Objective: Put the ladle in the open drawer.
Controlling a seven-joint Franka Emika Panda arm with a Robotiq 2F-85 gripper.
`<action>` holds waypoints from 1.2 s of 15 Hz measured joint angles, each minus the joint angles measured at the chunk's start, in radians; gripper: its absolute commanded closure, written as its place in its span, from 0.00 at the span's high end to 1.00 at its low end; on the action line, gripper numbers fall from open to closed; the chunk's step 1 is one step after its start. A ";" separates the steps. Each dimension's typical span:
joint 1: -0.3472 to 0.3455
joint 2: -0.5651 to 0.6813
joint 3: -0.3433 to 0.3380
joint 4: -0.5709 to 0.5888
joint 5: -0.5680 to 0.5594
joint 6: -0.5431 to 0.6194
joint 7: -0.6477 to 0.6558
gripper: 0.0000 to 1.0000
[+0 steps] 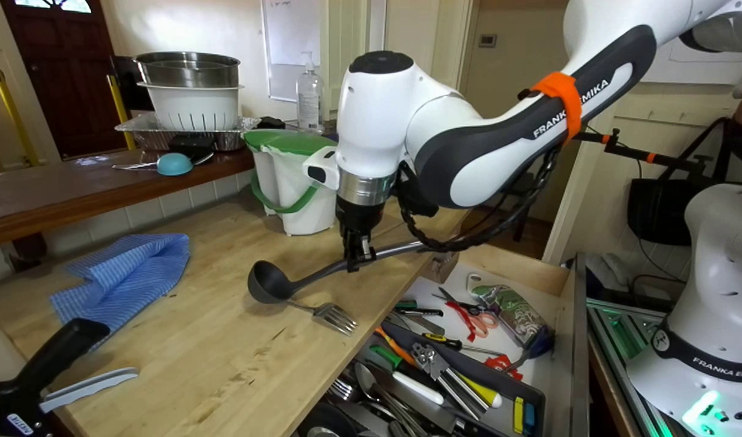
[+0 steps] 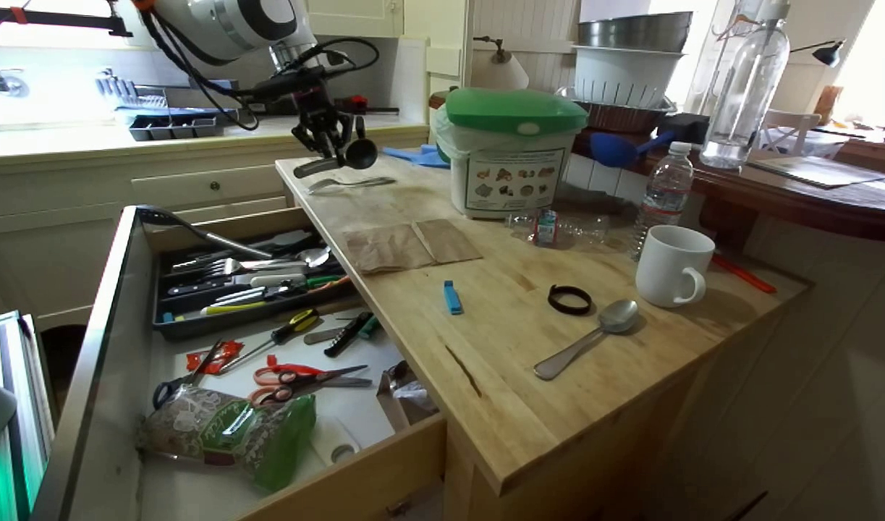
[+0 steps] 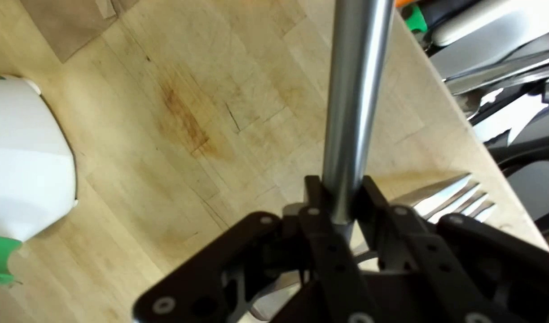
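Observation:
The dark ladle [image 1: 272, 283] is held over the wooden counter, its bowl to one side of my gripper and its long handle slanting up towards the drawer side. In another exterior view its bowl [image 2: 360, 153] faces the camera. In the wrist view its shiny handle [image 3: 357, 89] runs between my fingertips. My gripper [image 1: 360, 262] is shut on the handle; the gripper also shows in the wrist view [image 3: 341, 193]. The bowl is hidden there. The open drawer [image 1: 579, 346], full of utensils and tools, is beside the counter; it also shows in an exterior view [image 2: 370, 467].
A silver fork [image 1: 334, 317] lies on the counter below the ladle. A white bin with a green lid [image 2: 511, 155] stands behind. A blue cloth [image 1: 131, 273], a black-handled tool [image 1: 49, 358], a mug [image 2: 674, 264] and a spoon [image 2: 587, 340] are on the counter.

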 measured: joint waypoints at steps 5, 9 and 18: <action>0.010 -0.056 0.028 -0.101 -0.143 0.081 -0.086 0.06; 0.004 -0.099 0.032 -0.136 -0.183 0.172 -0.171 0.06; -0.005 -0.122 0.039 -0.254 -0.254 0.476 -0.319 0.06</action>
